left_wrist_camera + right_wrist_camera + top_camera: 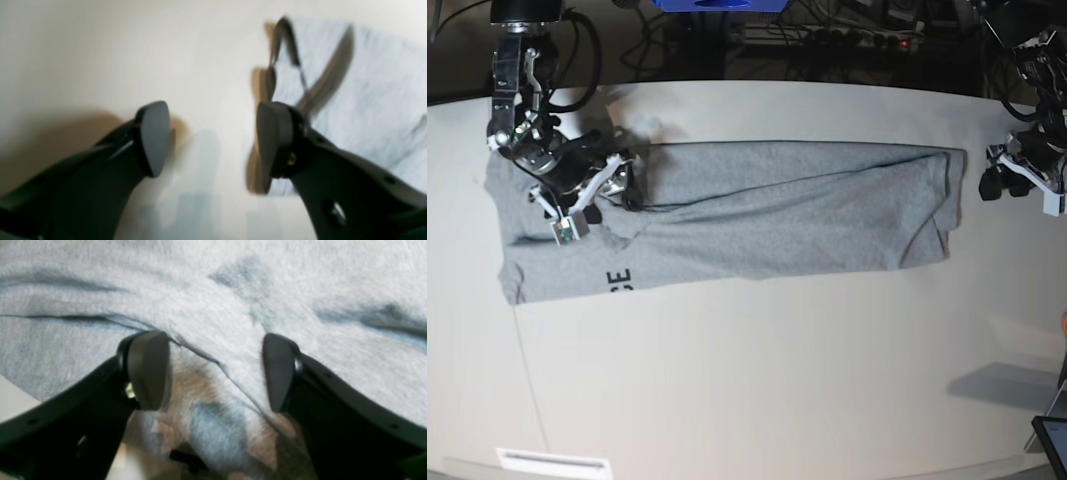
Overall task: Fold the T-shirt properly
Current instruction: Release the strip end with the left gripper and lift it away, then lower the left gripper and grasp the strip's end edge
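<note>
The grey T-shirt (777, 215) lies as a long band across the white table (757, 380), with black lettering (619, 282) showing near its left front edge. My right gripper (612, 180) hovers open over the shirt's left part. In the right wrist view its fingers (148, 370) straddle a fold edge of the T-shirt (233, 306) without pinching it. My left gripper (992, 182) stands open just off the shirt's right end. In the left wrist view the left gripper (211, 140) has only bare table between its pads, and the T-shirt's (373, 100) edge lies beside the right finger.
Cables and a power strip (867, 35) run behind the table's far edge, next to a blue object (717, 5). A white label (552, 462) sits at the front left edge. A dark flat device (1053, 442) lies at the front right corner.
</note>
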Tool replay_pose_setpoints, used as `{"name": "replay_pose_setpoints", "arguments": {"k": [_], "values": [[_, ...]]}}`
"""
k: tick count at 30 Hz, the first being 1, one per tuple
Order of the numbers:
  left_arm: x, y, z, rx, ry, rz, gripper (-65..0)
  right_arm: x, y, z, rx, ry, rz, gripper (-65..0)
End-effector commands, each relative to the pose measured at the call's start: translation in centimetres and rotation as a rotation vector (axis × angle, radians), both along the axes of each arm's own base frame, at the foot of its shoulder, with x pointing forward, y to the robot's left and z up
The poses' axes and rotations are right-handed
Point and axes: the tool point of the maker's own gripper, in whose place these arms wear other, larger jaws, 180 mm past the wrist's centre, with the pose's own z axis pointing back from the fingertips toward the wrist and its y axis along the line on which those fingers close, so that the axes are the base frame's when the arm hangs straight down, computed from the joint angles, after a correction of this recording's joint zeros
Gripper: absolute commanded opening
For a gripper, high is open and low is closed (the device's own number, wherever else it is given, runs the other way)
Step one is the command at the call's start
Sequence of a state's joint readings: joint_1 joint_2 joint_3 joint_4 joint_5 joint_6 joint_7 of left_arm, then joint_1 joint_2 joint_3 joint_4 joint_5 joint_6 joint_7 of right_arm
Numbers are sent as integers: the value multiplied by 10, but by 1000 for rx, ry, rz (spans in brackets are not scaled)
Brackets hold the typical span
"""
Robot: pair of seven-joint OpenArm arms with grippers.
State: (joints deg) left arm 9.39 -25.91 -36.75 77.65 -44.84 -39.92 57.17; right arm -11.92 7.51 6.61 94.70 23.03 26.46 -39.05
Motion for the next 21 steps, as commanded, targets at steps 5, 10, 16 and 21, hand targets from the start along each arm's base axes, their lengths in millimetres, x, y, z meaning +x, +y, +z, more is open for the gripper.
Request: {"name": "replay_pose_setpoints", "arguments": {"k": [5,10,16,21], "values": [[6,2,2,-26,-2,9,-240,5,1,8,11,-26,3,-221],[-3,7,-18,-83,58,48,-239,5,1,8,11,-26,3,-221],[10,0,-8,-124,18,35,-180,5,1,8,11,-26,3,-221],[17,-8,3,-125,-21,11,-151,5,1,8,10,-26,3,-221]]}}
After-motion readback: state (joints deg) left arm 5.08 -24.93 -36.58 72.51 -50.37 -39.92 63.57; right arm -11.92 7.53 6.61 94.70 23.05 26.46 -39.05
